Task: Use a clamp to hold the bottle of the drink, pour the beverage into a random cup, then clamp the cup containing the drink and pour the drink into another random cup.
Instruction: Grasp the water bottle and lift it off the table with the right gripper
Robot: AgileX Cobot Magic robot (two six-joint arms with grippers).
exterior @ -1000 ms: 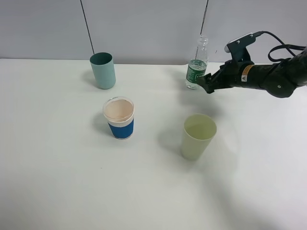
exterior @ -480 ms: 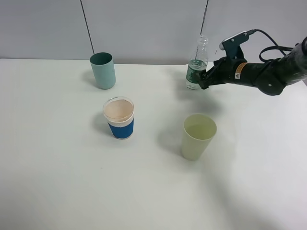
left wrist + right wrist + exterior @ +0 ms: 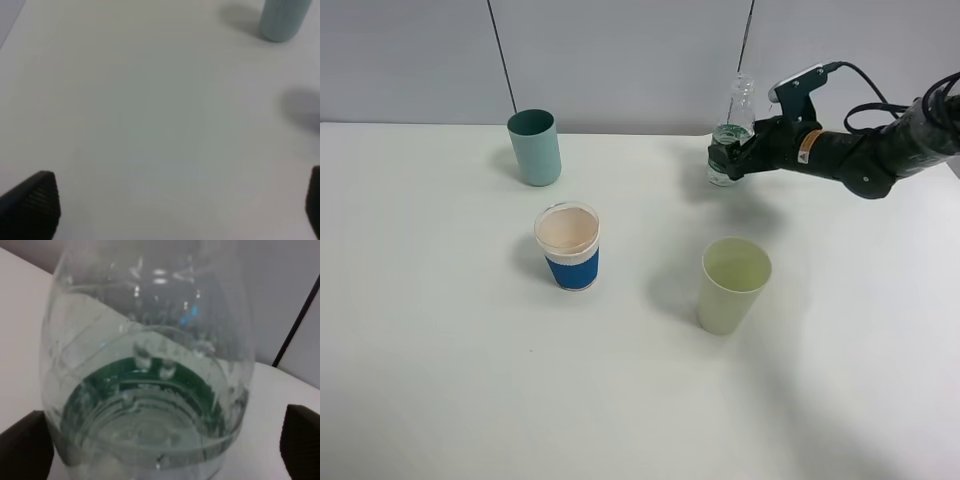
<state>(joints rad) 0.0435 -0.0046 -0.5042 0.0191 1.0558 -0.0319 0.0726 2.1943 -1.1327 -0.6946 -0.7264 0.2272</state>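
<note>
right wrist: right gripper (image 3: 162, 447) straddles the bottle (image 3: 150, 340), jaws apart.

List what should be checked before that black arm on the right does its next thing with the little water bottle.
1. Small clear plastic bottle with the dark green label stands upright on the white table: ok.
2. Bottle sits between the right hand's fingers: ok.
3. Right hand closed firmly on the bottle: not ok; a gap shows beside one finger.
4. Bottle cap off: cannot tell.
5. Short blue-sleeved cup upright, mouth unobstructed: ok.
6. Left hand open, holding nothing: ok.
</note>
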